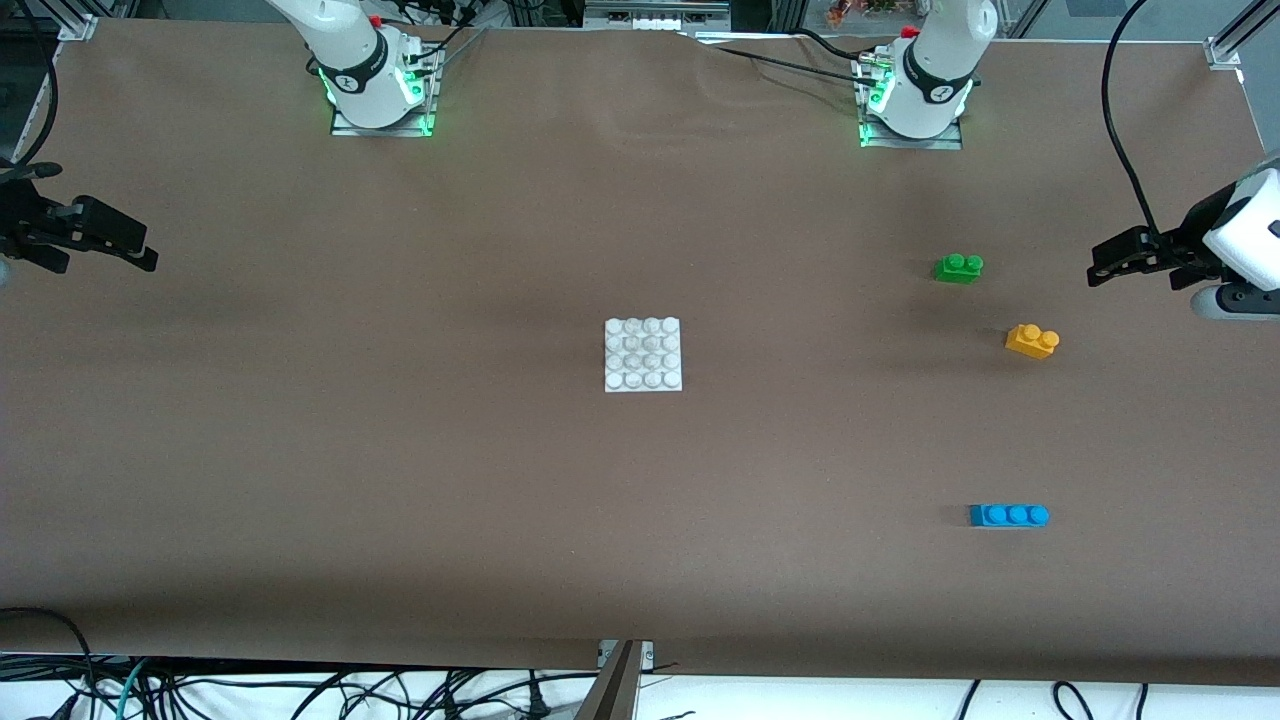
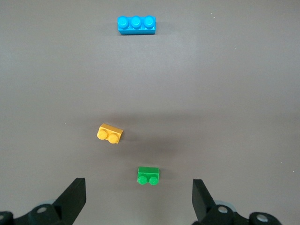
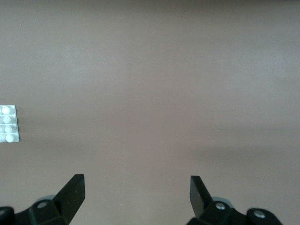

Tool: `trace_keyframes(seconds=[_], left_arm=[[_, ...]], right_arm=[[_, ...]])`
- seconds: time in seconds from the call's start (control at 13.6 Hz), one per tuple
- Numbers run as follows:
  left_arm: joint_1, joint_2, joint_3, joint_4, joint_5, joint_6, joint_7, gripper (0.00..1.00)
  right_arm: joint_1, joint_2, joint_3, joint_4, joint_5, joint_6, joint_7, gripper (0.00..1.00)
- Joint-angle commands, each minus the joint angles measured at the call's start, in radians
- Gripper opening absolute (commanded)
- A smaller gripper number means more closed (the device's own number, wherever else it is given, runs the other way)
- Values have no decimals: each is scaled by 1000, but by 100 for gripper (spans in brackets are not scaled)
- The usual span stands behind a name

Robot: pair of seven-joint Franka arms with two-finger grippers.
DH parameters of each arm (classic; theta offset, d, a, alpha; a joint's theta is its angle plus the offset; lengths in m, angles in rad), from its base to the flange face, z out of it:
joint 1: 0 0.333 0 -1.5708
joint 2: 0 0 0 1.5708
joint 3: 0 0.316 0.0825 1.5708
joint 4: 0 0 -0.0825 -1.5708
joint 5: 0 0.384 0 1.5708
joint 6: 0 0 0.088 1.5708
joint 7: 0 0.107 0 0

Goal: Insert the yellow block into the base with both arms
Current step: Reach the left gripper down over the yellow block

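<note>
Two grippers, left gripper (image 2: 138,199) and right gripper (image 3: 137,197), hang with wide jaws over the smooth brown tabletop (image 1: 400,480); yellow block (image 1: 1032,341) and bumpy white base (image 1: 643,354) lie apart.

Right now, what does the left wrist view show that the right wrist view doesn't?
Only the left wrist view shows the three bricks: the yellow block, the green brick and the blue brick, all lying apart on the table, with the open left gripper over it. Only the right wrist view shows an edge of the base, past the open right gripper. Both share the bare brown table and empty, spread fingers.
</note>
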Motion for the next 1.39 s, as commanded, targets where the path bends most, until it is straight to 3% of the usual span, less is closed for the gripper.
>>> trace_keyframes(seconds=[0.0, 0.37, 0.59, 0.81, 1.32], left_arm=[[6, -2, -5, -8, -7, -14, 17, 100], [9, 25, -5, -43, -7, 18, 23, 100], [68, 21, 0, -111, -5, 75, 119, 100], [135, 28, 9, -204, -5, 193, 301, 100], [135, 59, 75, -486, 47, 533, 506, 100]], right_arm=[[-3, 4, 14, -10, 0, 6, -1, 99], [-7, 9, 6, -10, -1, 1, -4, 99], [-11, 9, 5, -10, 0, 1, -4, 99], [-9, 9, 5, -10, -1, 0, -4, 99], [-9, 9, 5, -10, 0, 1, -6, 99]])
